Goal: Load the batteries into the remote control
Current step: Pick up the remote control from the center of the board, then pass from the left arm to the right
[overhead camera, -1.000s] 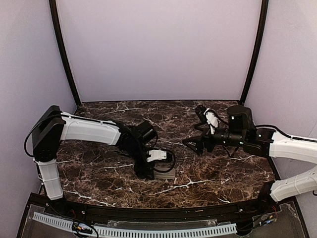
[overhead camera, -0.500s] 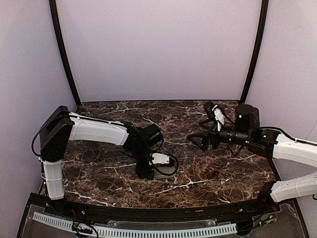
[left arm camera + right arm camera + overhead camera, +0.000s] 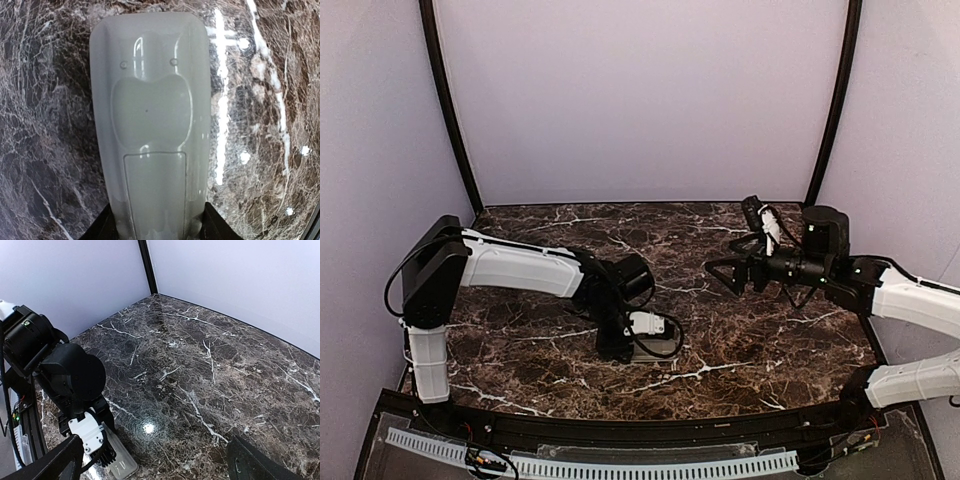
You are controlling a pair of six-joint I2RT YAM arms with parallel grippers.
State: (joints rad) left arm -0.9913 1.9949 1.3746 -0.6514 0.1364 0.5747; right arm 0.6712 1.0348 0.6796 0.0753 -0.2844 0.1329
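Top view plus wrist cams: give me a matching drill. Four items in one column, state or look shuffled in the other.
Column one:
1. remote
2. left gripper
3. right gripper
4. table

Column two:
A. open, held up above the table
B. grey back up, lying flat on the table
C. dark marble with white veins
D. down low, straddling one end of the remote

Pairs: 1-B, 2-D, 3-A, 4-C

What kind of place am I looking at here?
Likely a robot test booth: a left arm and right arm at a marble table, plain lilac walls around it, one remote on it.
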